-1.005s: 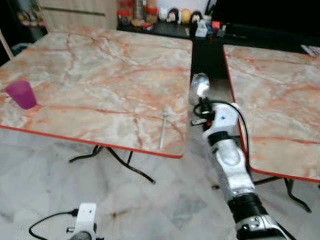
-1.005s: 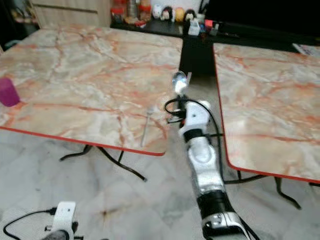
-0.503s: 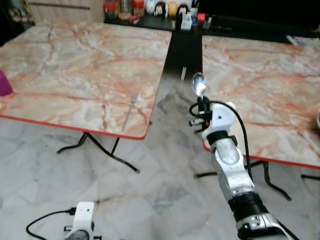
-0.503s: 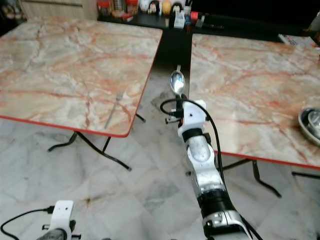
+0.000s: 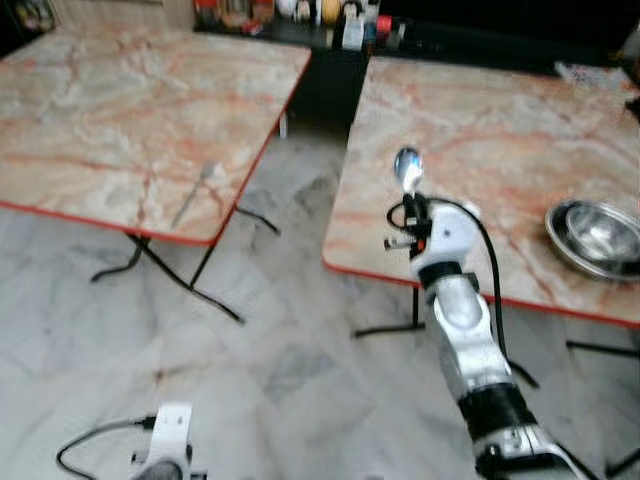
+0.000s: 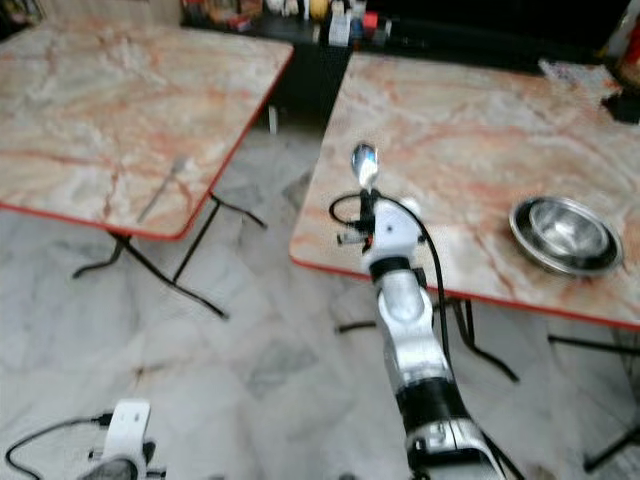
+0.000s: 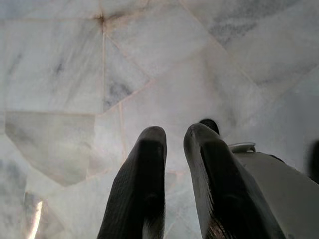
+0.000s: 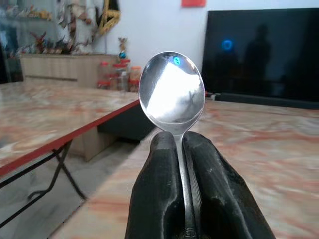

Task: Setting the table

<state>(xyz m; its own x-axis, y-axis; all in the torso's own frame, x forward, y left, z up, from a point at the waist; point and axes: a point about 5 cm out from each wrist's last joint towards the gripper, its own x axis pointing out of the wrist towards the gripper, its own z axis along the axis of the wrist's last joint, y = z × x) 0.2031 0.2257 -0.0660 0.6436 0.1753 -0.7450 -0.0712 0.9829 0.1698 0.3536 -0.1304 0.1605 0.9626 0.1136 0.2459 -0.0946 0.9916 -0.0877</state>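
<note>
My right gripper is shut on a silver spoon, whose bowl stands upright above the fingers. The spoon is held over the near left part of the right marble table. A steel bowl sits on that table at its right, near the front edge. A fork lies on the left marble table close to its near right corner. My left gripper hangs low over the floor, its two black fingers close together with nothing between them.
A gap of pale marble floor runs between the two red-edged tables. A dark cabinet with jars and figurines stands at the back. Black folding table legs stick out under the left table.
The whole picture has shifted left as the camera turned right. The right table and its steel bowl now stand before me. The purple cup has left the picture. The spoon stays in my right gripper.
</note>
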